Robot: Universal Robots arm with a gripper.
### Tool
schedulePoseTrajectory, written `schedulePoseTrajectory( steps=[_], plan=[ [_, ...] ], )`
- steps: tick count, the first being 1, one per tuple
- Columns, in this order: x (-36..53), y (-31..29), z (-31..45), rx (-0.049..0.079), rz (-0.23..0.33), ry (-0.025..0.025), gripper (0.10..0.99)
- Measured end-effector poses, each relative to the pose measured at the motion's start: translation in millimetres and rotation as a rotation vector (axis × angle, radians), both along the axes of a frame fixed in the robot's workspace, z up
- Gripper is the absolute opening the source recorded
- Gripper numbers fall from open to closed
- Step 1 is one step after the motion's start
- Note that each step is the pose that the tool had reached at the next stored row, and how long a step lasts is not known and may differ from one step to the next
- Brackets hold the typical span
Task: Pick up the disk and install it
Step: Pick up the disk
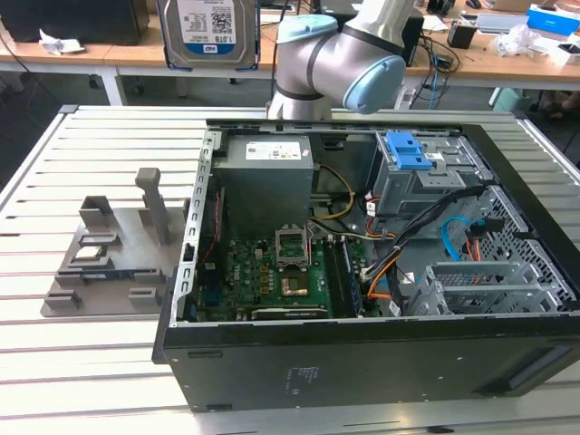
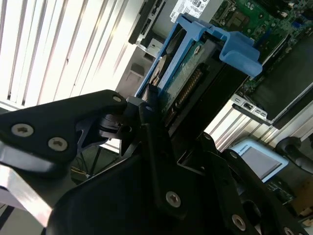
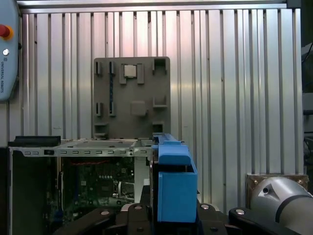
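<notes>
One disk (image 1: 208, 32), long axis vertical (label (image 1: 210, 25) outward)

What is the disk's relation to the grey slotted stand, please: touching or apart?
Apart. The exterior view shows the disk up in the air, well clear of the grey slotted stand on the table.

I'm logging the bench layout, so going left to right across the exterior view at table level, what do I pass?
Grey slotted stand → green motherboard → blue latch piece → metal drive cage. Left out: the disk, up high, above the first two in the picture.
</notes>
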State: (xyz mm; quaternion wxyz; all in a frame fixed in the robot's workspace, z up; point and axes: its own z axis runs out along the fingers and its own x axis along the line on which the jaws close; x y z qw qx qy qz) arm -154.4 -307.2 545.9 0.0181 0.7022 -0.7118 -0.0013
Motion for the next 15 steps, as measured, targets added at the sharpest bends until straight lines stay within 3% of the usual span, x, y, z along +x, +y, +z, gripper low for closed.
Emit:
schedulePoseTrajectory(
  steps=[8,15],
  plan=[
    [24.1,0.3,0.0,0.0,0.0,0.0,0.357],
    [52.9,1.7,0.0,-0.002,0.0,0.0,0.357]
  ],
)
